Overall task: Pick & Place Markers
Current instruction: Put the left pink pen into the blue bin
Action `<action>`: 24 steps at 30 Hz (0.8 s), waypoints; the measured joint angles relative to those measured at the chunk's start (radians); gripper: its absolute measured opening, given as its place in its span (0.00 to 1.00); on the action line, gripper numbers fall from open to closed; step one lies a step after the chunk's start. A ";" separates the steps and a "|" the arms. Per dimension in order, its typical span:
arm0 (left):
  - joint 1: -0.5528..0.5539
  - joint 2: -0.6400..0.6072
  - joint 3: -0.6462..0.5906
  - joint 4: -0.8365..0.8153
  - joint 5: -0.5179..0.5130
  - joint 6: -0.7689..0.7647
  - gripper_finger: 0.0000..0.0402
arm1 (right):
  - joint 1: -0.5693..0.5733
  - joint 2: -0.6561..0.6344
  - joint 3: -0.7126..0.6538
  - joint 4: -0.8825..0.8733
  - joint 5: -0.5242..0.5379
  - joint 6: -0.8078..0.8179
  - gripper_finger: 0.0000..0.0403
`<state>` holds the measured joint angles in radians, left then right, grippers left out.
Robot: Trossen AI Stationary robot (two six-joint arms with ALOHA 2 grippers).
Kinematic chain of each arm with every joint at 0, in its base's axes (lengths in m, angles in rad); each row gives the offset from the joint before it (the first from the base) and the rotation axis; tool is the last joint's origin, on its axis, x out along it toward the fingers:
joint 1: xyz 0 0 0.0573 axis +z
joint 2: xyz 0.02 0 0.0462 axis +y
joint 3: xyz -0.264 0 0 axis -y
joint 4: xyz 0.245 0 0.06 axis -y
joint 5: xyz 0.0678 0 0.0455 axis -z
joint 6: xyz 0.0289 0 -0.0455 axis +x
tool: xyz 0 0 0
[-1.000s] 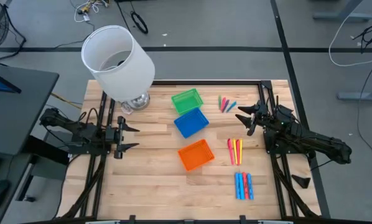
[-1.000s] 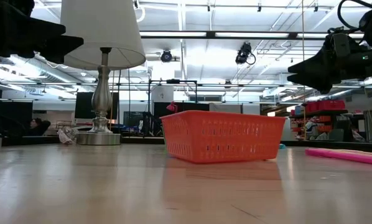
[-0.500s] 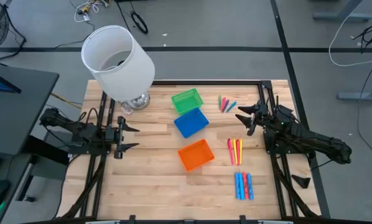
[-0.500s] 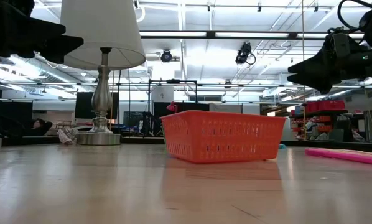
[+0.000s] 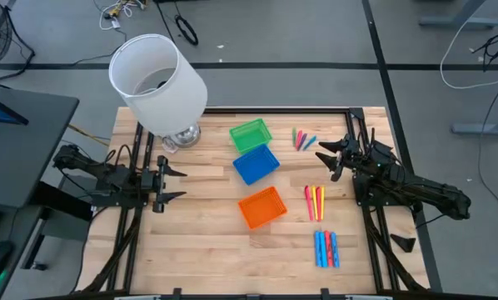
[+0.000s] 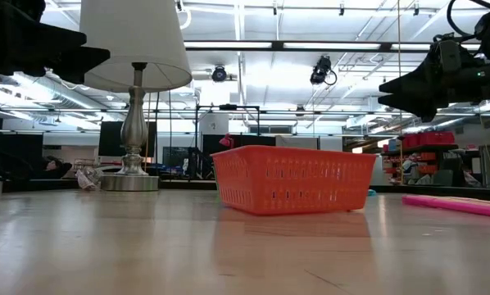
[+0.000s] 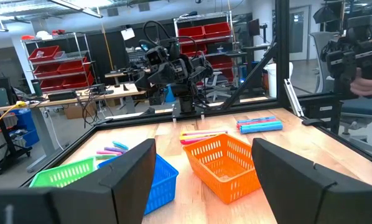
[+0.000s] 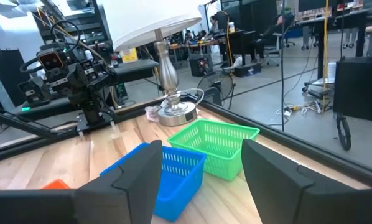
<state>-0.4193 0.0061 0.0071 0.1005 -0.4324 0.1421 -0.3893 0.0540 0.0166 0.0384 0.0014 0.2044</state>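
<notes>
At table centre, green tray, blue tray, orange tray hold nothing

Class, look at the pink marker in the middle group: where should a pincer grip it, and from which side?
Probably mid-shaft, descending from above: the pink marker lies flat, with the yellow marker close alongside, so the fingers need to close across its width.

Your bare bench lies open left of the three trays; the lamp blocks the far left corner.
</notes>
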 joint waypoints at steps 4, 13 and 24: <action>0.000 0.000 0.000 0.000 0.000 0.000 0.68 | 0.000 0.000 0.000 0.000 -0.001 0.105 0.56; 0.000 0.000 0.000 0.000 0.000 0.000 0.68 | 0.000 0.001 0.014 0.011 0.088 0.281 0.56; 0.000 0.000 0.000 0.000 0.000 0.000 0.68 | 0.000 0.147 0.211 -0.269 0.141 0.446 0.56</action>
<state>-0.4192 0.0061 0.0073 0.1004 -0.4324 0.1423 -0.3893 0.2005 0.2273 -0.2305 0.1424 0.6505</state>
